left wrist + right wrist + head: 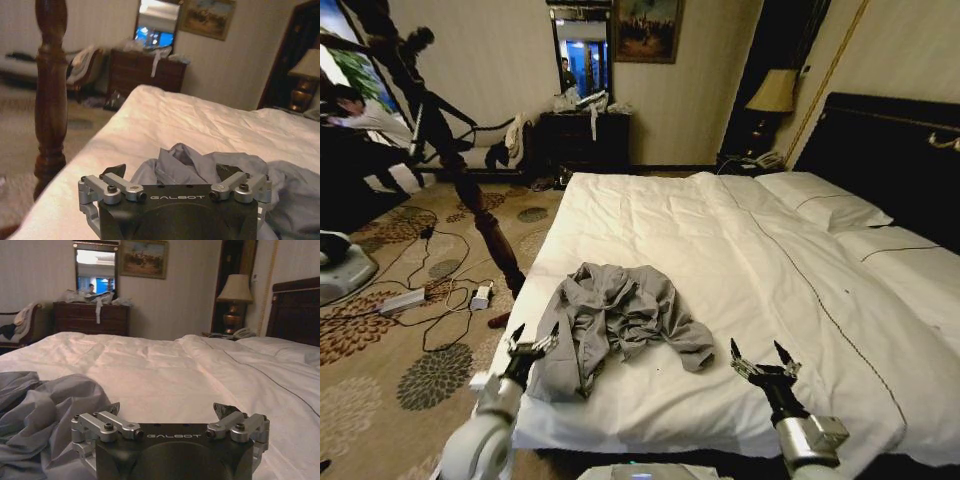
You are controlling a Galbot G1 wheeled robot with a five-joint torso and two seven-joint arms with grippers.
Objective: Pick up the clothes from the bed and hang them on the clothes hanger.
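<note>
Clothes [620, 322] crumpled on bed [740, 250] between spread-fingered left tool [533, 340] and right tool [762, 358], nearer left.

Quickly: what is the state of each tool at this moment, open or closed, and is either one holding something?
Left tool: open, holding nothing, at the near edge of the grey clothes.
Right tool: open, holding nothing, over the white bed.

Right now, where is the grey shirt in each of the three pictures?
Head view: the grey shirt lies crumpled on the bed near its foot, between the left gripper and the right gripper.
Left wrist view: the shirt sits just beyond the open fingers.
Right wrist view: it is bunched beside the gripper.
Shared landmark: the mirror above the dresser.
</note>
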